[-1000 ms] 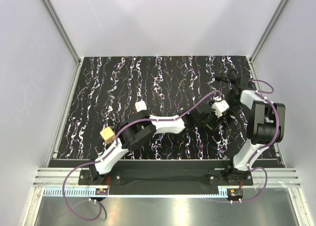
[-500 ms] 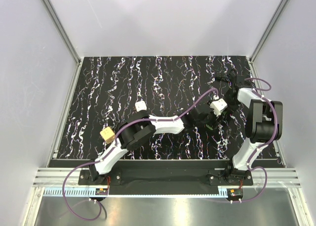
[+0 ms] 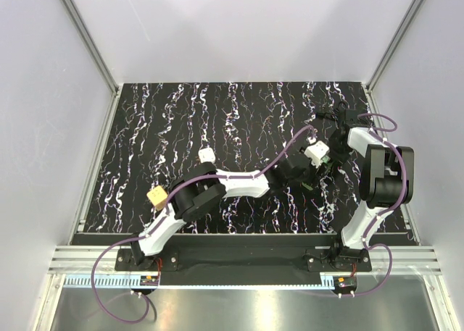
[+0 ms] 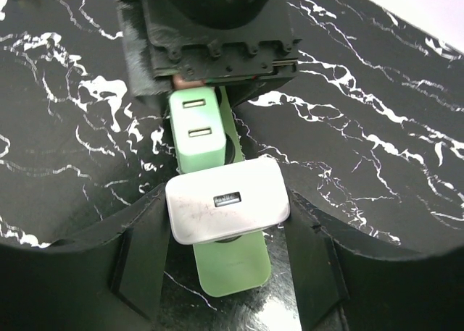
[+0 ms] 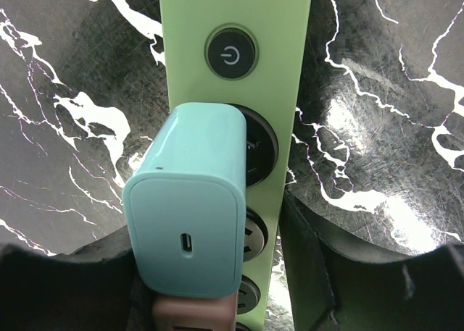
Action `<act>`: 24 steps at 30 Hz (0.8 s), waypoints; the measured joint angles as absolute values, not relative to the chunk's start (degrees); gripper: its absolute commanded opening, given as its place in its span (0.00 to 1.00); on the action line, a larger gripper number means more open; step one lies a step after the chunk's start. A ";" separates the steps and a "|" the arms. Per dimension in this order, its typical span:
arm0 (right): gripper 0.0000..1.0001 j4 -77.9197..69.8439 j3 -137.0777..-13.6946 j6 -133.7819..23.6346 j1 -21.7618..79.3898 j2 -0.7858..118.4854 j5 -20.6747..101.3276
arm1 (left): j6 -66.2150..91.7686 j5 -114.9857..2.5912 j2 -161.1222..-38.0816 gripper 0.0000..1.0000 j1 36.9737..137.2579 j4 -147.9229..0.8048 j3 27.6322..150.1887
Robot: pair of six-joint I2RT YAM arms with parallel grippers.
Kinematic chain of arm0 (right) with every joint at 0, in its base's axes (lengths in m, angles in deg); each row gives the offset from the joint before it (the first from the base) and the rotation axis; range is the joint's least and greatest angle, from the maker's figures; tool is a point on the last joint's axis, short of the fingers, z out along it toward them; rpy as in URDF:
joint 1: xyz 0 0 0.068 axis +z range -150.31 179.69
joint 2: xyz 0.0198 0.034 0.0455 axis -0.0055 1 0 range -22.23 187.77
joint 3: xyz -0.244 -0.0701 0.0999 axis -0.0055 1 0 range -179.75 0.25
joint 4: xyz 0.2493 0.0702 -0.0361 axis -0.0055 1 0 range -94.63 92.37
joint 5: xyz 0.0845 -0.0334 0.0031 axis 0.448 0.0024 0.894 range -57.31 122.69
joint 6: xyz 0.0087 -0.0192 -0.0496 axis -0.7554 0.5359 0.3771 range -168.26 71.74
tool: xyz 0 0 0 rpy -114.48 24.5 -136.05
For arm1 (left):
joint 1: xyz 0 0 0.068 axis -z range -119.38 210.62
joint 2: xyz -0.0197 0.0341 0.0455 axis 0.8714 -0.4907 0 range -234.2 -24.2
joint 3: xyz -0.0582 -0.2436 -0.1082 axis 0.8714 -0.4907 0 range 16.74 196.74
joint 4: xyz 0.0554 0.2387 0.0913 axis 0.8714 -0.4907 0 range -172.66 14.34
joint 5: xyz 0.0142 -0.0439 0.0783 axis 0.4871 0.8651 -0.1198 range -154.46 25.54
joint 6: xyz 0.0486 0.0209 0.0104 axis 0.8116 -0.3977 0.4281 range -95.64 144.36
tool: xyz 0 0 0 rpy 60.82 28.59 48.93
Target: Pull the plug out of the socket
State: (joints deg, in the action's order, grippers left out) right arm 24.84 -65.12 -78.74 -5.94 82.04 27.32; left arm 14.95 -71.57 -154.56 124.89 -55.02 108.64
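Right of centre on the black marbled bench (image 3: 181, 121), the light-green socket (image 4: 232, 269) lies between the two arms. The left fingers (image 4: 141, 251) press against both sides of the white plug (image 4: 226, 208), which is pulled free above the strip's end away from the power button (image 5: 230, 54). The right fingers (image 5: 308, 251), part-way apart, pinch the strip's edges just beside a teal charger (image 5: 192, 200) plugged in next to that button.

The top view looks steeply down from above and behind the arms (image 3: 239, 182) over the whole surface (image 3: 181, 121). Each wrist view hangs close above the socket (image 4: 230, 273), looking down; both share it.
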 measured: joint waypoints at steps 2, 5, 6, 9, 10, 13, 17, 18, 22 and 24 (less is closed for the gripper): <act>0.00 24.91 -65.16 -78.91 -5.94 82.04 27.34 | 13.26 -71.73 -154.02 0.00 124.62 -54.52 107.76; 0.00 24.95 -65.18 -79.07 -5.94 82.04 27.36 | 11.78 -71.84 -153.80 0.00 124.47 -54.52 107.55; 0.00 24.97 -65.20 -79.09 -5.94 82.06 27.36 | 11.73 -71.90 -153.69 0.00 124.47 -54.25 107.28; 0.00 25.15 -65.33 -79.31 -5.94 82.15 27.60 | 12.89 -72.38 -153.27 0.00 124.82 -53.23 106.28; 0.00 25.28 -65.40 -79.42 -5.92 82.21 27.78 | 13.92 -72.86 -152.99 0.00 125.19 -52.77 105.69; 0.00 25.72 -65.44 -79.81 -5.92 82.21 28.30 | 16.85 -74.87 -152.27 0.00 126.07 -51.57 104.25; 0.00 26.63 -65.53 -80.40 -5.92 82.21 29.48 | 19.36 -76.38 -150.96 0.00 126.64 -50.65 102.08; 0.00 26.72 -65.53 -80.51 -5.90 82.21 29.64 | 19.80 -76.49 -150.89 0.00 126.70 -50.28 101.84; 0.00 26.79 -65.53 -80.71 -5.90 82.21 29.79 | 21.94 -76.86 -150.87 0.00 127.14 -49.40 101.47; 0.00 26.92 -65.53 -80.77 -5.90 82.21 29.83 | 22.99 -77.26 -150.87 0.00 127.44 -49.40 101.47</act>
